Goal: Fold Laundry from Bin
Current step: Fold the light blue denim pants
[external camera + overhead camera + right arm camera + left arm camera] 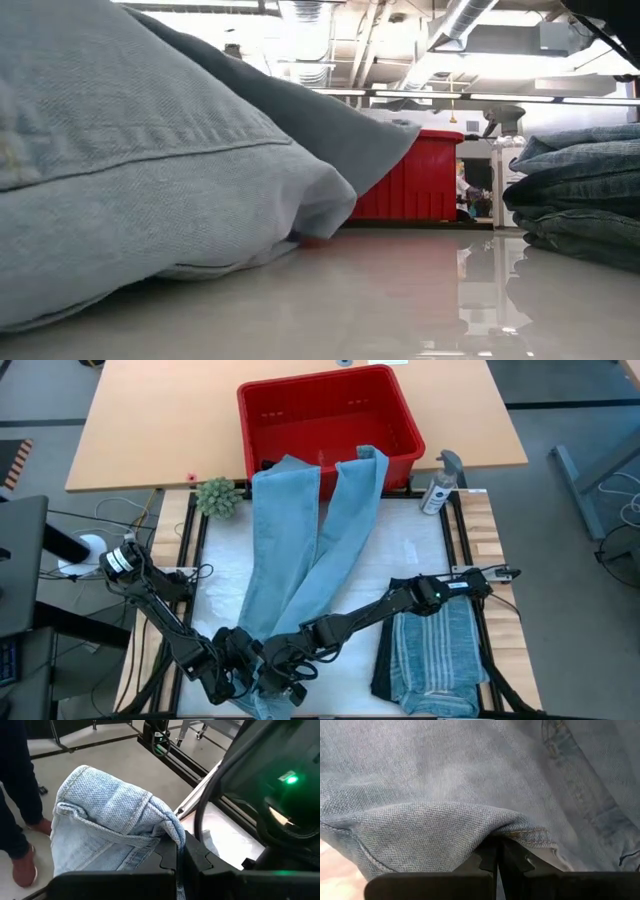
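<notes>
High view: the light blue jeans (300,550) lie spread on the table, legs running lengthwise away from the robot with the cuffs draped over the near rim of the red bin (330,420); the waistband end sits at the near table edge, where both grippers meet. Left gripper (232,665) and right gripper (285,675) are just beside each other on the waistband, left arm marginally nearer its left corner. Long axis of the garment: near edge to bin, slightly splayed. A folded stack (432,650) of striped and dark garments sits on the right. Spray bottle (438,485) and a small green plant (218,496) by the bin; no label legible. Low view: denim bulks up close on the left, bin behind, folded stack at right; no writing readable. Left wrist view: fingers fully closed, pinching a stitched denim hem directly ahead of the tips. Right wrist view: fingers closed tight on a waistband fold lifted clear of the table; a person's leg and shoe show beyond. Judgement: next move likely turns on letting go of the waistband.
</notes>
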